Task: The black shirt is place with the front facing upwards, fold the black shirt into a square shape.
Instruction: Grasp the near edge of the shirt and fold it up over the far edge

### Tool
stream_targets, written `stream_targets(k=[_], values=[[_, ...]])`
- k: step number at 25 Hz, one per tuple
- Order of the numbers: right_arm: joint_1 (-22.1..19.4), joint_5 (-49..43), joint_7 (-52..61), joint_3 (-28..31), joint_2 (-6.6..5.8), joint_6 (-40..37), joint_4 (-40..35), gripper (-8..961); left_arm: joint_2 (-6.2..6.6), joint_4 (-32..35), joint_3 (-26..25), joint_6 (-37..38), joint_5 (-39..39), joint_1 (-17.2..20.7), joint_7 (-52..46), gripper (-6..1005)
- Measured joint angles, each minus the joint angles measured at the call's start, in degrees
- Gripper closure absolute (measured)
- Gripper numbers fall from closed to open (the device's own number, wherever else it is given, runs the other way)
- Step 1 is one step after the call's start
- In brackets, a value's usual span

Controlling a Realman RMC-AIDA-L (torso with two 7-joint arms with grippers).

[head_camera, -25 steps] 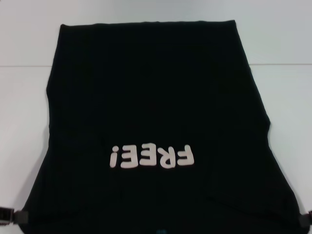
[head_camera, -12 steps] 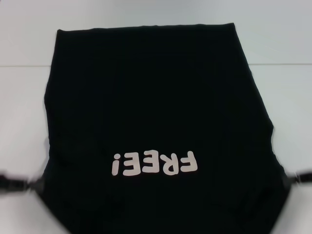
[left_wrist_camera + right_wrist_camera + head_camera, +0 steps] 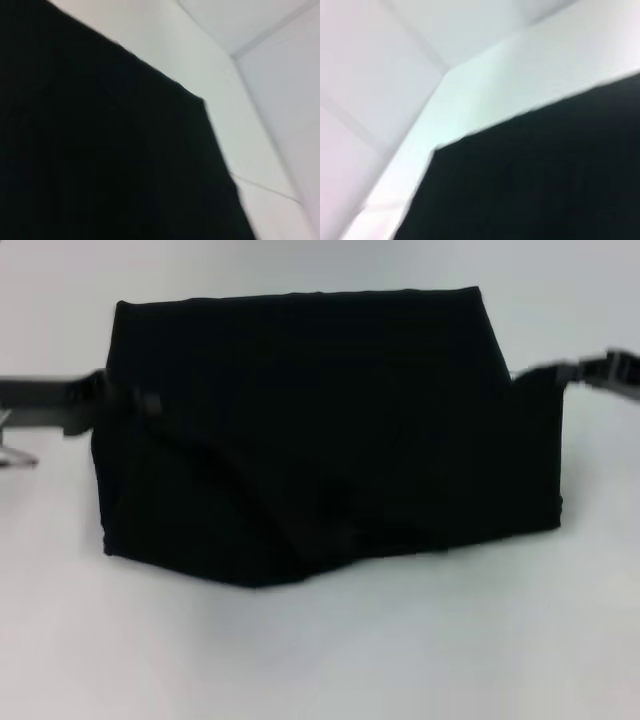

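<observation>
white table [image 3: 330, 650] under the folded-over black shirt [image 3: 320, 430]

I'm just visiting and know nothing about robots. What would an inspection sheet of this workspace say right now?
Surface: white table, bare where it shows around the cloth.
Job's things: black shirt lies doubled over itself, lettering hidden, its near edge uneven and slanted.
Clutter: nothing seen.
Grippers: left gripper at the shirt's left edge, right gripper at its right edge, both partway up the cloth; blurred, but the fingers are shut on the fabric.
Cables: a short one by the left gripper's wrist.
Surroundings: plain pale wall behind the table, nothing else seen.
</observation>
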Motion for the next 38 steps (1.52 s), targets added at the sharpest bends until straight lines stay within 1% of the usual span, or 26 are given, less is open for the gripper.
stream_targets(k=[1, 3, 4, 5, 7, 8, 9, 10, 11, 13, 14, 16, 18, 21, 24, 29, 33, 38], values=[[1.0, 0.0, -0.4, -0.8, 0.28, 4.5, 1.3, 907, -0.05, -0.3, 1.7, -3.5, 0.1, -0.6, -0.7, 972], [2.8, -0.1, -1.5, -3.2, 0.98, 13.1, 4.7, 906, -0.83, -0.9, 7.2, -12.9, 0.2, -1.5, -2.8, 972], [3.5, -0.1, -1.9, -4.4, 1.34, 16.9, 6.3, 906, -2.06, -1.3, 12.2, -20.3, 0.7, -1.6, -4.1, 972], [4.2, -0.1, -2.5, -5.9, 1.88, 21.0, 8.1, 905, -2.06, -1.3, 12.2, -20.3, 0.7, -1.6, -4.1, 972], [5.2, -0.1, -4.2, -8.8, 3.06, 27.4, 10.4, 904, -3.16, -1.3, 14.9, -24.2, 1.5, -1.5, -4.4, 972], [5.3, -0.1, -5.0, -10.1, 3.83, 30.2, 10.9, 903, -4.1, -0.9, 16.4, -26.7, 2.7, -1.4, -4.5, 971], [5.4, -0.1, -5.8, -12.4, 5.27, 34.2, 11.0, 903, -4.7, -0.2, 16.7, -28.1, 3.6, -1.2, -4.5, 971], [5.4, -0.1, -5.8, -12.4, 5.27, 34.2, 11.0, 903, -5.5, 0.7, 16.9, -29.6, 4.8, -0.9, -4.5, 971], [5.3, -0.1, -5.9, -13.1, 5.8, 35.6, 10.7, 902, -6.08, 1.6, 17.0, -30.5, 5.9, -0.7, -4.4, 971], [5.1, 0.0, -5.9, -13.7, 6.34, 37.2, 10.2, 901, -7.48, 4.0, 17.1, -31.8, 8.0, -0.1, -4.1, 971], [5.0, 0.1, -5.9, -13.7, 6.39, 37.5, 10.1, 900, -8.22, 5.4, 17.1, -32.3, 9.2, 0.3, -4.1, 971], [5.0, 0.3, -5.8, -13.5, 6.29, 37.9, 10.1, 899, -9.19, 7.2, 17.1, -33.0, 10.6, 0.9, -4.0, 971], [5.0, 0.8, -5.4, -13.1, 5.94, 38.6, 10.0, 899, -9.73, 8.5, 17.1, -33.5, 11.1, 1.2, -4.0, 971], [5.5, 1.2, -5.2, -12.7, 5.71, 39.9, 9.9, 897, -10.03, 9.2, 17.2, -33.9, 11.1, 1.3, -3.5, 970], [6.6, 1.2, -5.1, -12.6, 5.71, 41.7, 9.7, 895, -10.99, 10.4, 17.2, -35.2, 11.1, 1.3, -3.4, 970], [8.4, 1.1, -5.3, -13.0, 6.05, 44.4, 9.8, 893, -11.4, 10.7, 17.6, -36.1, 11.8, 0.8, -3.5, 967], [9.2, 0.8, -5.8, -13.7, 6.28, 45.7, 10.3, 891, -11.65, 10.8, 18.7, -37.0, 11.9, 0.7, -3.5, 951], [9.6, 0.7, -5.7, -17.9, 6.52, 48.6, 12.0, 888, -12.02, 10.8, 18.9, -38.2, 12.0, 0.7, -3.5, 931]])
